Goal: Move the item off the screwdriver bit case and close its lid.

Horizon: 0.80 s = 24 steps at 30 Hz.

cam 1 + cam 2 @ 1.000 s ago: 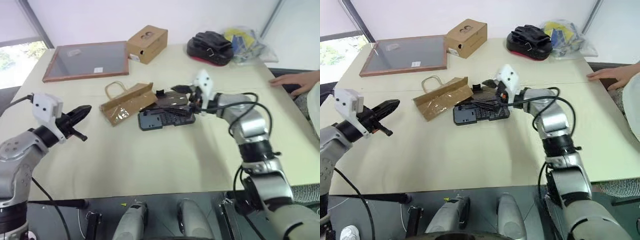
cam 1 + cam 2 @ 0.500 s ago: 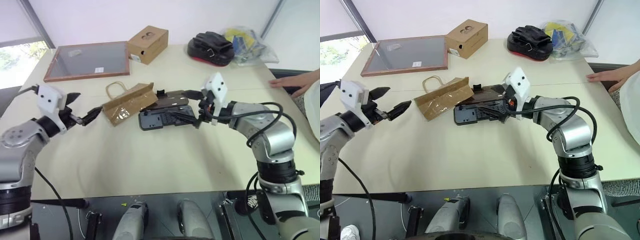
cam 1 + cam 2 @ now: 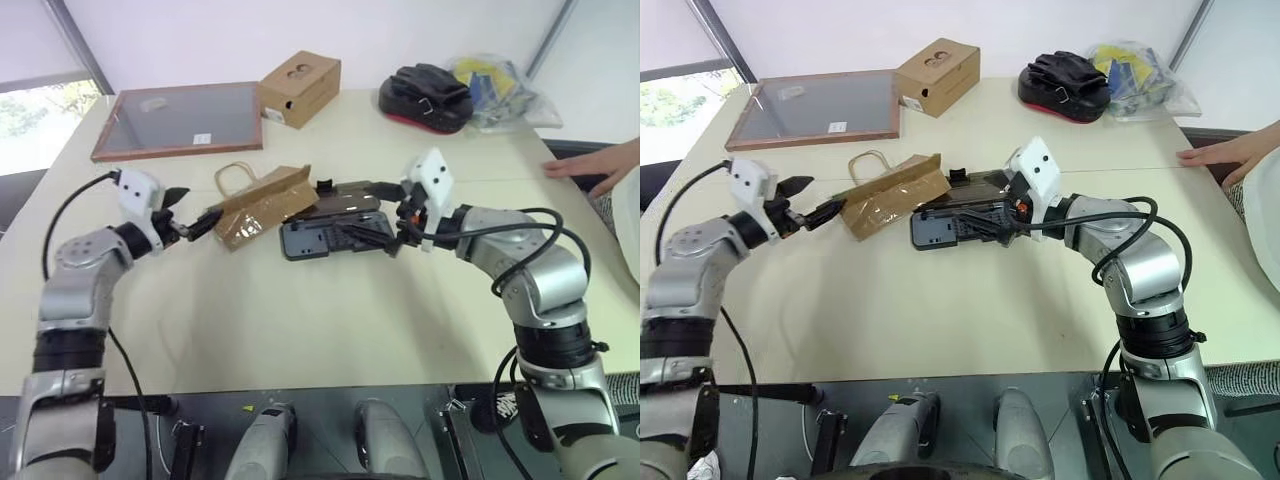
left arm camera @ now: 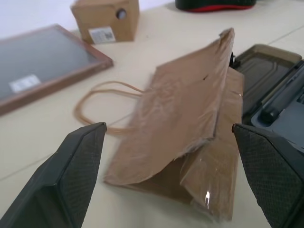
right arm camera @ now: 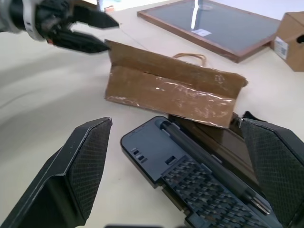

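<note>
Brown kraft paper bag (image 3: 262, 204), crumpled and lying on its side on the desk (image 3: 300, 310), is the thing to move. Its far end rests against the smoky lid (image 3: 345, 197) of the open screwdriver bit case (image 3: 335, 236), so the lid cannot fold shut yet. The bag's long axis runs across the desk from the left hand toward the case, with its loop handles (image 3: 232, 176) on the side away from the robot.

The left hand (image 3: 192, 222) is nearer: the bag's near end lies straight ahead of its fingertips, just beside or touching one of them, and its fingers are spread wide, holding nothing. In the left wrist view the bag sits between the two fingers.

The right hand (image 3: 398, 218) hovers over the other end of the case, fingers also spread wide and empty, with the bag beyond the case from it. Judging by this, the left hand should take the bag and draw it away from the lid.
</note>
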Tool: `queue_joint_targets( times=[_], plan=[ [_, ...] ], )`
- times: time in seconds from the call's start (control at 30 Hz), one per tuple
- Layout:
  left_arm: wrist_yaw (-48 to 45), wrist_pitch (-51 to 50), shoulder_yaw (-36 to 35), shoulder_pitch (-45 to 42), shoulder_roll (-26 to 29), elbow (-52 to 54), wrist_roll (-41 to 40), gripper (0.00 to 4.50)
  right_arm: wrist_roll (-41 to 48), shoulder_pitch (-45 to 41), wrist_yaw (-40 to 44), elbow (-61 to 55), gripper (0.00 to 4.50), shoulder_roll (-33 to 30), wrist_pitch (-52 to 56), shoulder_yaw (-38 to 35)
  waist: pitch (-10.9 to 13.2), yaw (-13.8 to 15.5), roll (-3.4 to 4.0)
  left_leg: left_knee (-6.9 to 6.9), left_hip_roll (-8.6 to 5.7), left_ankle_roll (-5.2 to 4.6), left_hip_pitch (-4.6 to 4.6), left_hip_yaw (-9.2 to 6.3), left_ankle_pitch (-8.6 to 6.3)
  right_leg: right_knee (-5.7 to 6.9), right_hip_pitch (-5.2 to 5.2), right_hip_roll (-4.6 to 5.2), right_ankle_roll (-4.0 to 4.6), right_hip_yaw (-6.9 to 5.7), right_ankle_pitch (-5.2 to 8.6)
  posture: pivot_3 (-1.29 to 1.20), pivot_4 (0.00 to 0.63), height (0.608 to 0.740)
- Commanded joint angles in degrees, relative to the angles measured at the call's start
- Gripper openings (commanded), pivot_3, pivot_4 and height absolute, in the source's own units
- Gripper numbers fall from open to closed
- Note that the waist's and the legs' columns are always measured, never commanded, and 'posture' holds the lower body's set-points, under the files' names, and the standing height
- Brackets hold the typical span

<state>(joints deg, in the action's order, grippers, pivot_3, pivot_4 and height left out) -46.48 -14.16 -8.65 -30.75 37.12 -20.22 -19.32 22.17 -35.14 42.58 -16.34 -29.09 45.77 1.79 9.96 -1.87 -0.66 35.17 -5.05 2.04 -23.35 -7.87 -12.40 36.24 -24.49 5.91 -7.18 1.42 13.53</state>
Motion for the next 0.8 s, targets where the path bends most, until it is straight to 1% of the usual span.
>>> queue_joint_targets(
  times=[0.03,0.23,0.33,0.37,0.43,0.53,0.6,0.67,0.8],
  plan=[
    [-2.53,4.31,1.55,-3.56,-0.26,-5.26,2.31,4.43,0.51,-1.06,-0.98,-1.58,4.50,-0.26,-0.98,-0.83,0.00,-0.19,0.00,0.00,0.00,0.00,0.00,0.00,0.00,0.00,0.00,0.00,0.00,0.00,0.00,0.00,0.150,0.740],
    [-3.10,10.17,3.48,-8.97,-2.23,-16.07,6.23,4.43,0.69,-0.08,-2.87,-2.54,4.50,-0.40,-0.68,-1.42,0.00,-0.35,-0.01,0.01,-0.01,0.00,0.00,-0.01,0.00,0.01,0.00,-0.01,-0.01,-0.01,0.00,0.00,0.150,0.740],
    [-3.23,12.19,3.60,-10.78,-3.13,-19.82,7.25,4.43,0.69,0.36,-3.76,-2.74,4.50,-0.41,-0.80,-1.67,0.00,-0.38,-0.01,0.01,-0.01,-0.01,0.00,-0.01,0.00,0.02,-0.01,-0.01,-0.01,-0.01,-0.01,0.00,0.150,0.740],
    [-3.10,12.90,3.60,-11.27,-3.37,-20.98,7.61,4.20,0.64,0.44,-4.03,-2.74,4.50,-0.39,-0.89,-1.68,0.00,-0.36,-0.01,0.01,-0.01,-0.01,0.00,-0.02,0.00,0.02,-0.01,-0.01,-0.01,-0.01,-0.01,0.00,0.150,0.740],
    [-3.09,14.06,3.54,-12.01,-3.69,-22.79,8.19,3.59,0.65,0.51,-4.54,-2.72,4.50,-0.29,-0.93,-1.68,0.00,-0.42,-0.01,0.02,-0.02,-0.01,0.00,-0.02,0.00,0.02,-0.01,-0.01,-0.02,-0.01,-0.01,0.00,0.150,0.740],
    [-3.12,14.99,3.53,-12.49,-4.01,-24.07,8.63,2.15,0.79,0.67,-4.84,-2.71,4.50,-0.39,-1.03,-1.66,0.00,-0.52,-0.01,0.01,-0.02,-0.01,0.00,-0.02,0.00,0.03,-0.01,-0.01,-0.02,-0.01,-0.01,0.00,0.150,0.740],
    [-3.13,15.30,3.46,-12.63,-4.14,-24.49,8.79,0.99,0.85,0.69,-4.97,-2.72,4.50,-0.42,-1.01,-1.61,0.00,-0.50,-0.01,0.02,-0.02,-0.01,0.00,-0.03,0.01,0.04,-0.01,-0.01,-0.02,-0.01,-0.01,0.00,0.150,0.740],
    [-2.95,15.37,3.13,-12.28,-4.36,-24.31,8.75,0.07,0.87,0.81,-5.16,-2.80,4.50,-0.35,-0.93,-1.53,0.00,-0.49,-0.01,0.02,-0.02,-0.01,-0.01,-0.03,0.01,0.04,-0.01,-0.01,-0.03,-0.02,-0.01,0.00,0.150,0.740],
    [-1.70,14.93,1.80,-10.91,-4.53,-22.25,7.87,0.07,0.83,0.82,-5.43,-2.39,4.50,0.06,-1.15,-1.09,0.00,-0.52,-0.01,0.02,-0.02,-0.01,-0.01,-0.07,0.01,0.04,-0.01,-0.01,-0.03,-0.02,-0.02,0.00,0.150,0.740]
  ],
)
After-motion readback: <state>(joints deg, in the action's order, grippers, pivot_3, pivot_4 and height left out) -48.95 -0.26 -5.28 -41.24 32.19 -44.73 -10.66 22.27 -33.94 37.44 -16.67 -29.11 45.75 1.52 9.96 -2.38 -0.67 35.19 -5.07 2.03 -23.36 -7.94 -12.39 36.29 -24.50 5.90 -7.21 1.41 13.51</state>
